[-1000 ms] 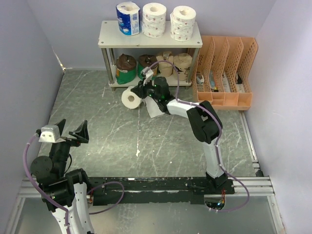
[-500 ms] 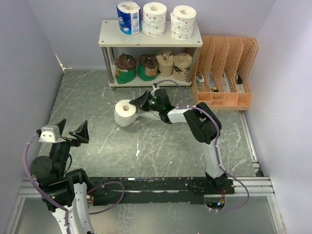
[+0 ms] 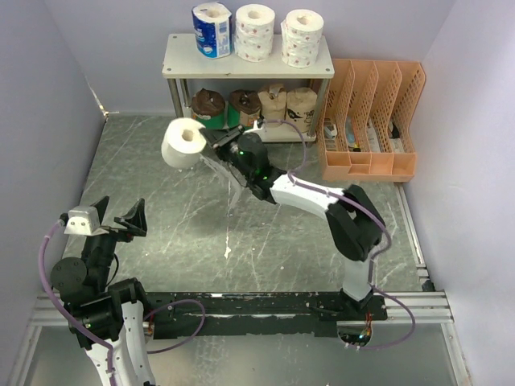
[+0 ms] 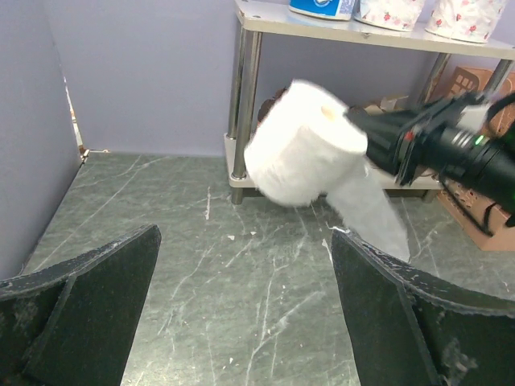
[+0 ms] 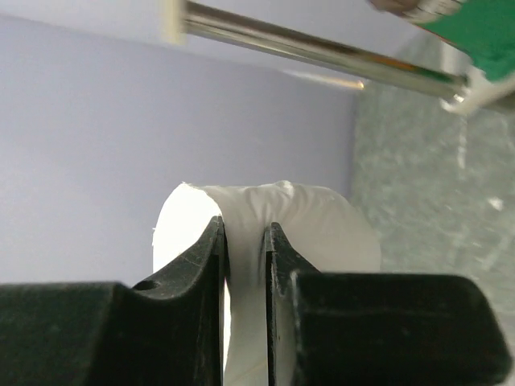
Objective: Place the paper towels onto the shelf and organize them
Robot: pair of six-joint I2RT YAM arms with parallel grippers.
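Note:
My right gripper is shut on a plain white paper towel roll, pinching its wall, and holds it in the air in front of the shelf's left end. A loose sheet hangs down from the roll. In the right wrist view the roll bulges around the fingers of the gripper. One blue-white wrapped roll and two patterned rolls stand on the top board. Green-wrapped rolls and tan rolls fill the lower tier. My left gripper is open at the near left, holding nothing.
An orange perforated file organizer stands right of the shelf, against the back wall. Purple walls close in the left, back and right sides. The floor is dark green marbled sheet. A black rail runs along the near edge.
The right arm lifted the white roll off the floor and swung it up and to the left, with the loose sheet trailing below. The left arm has not moved.

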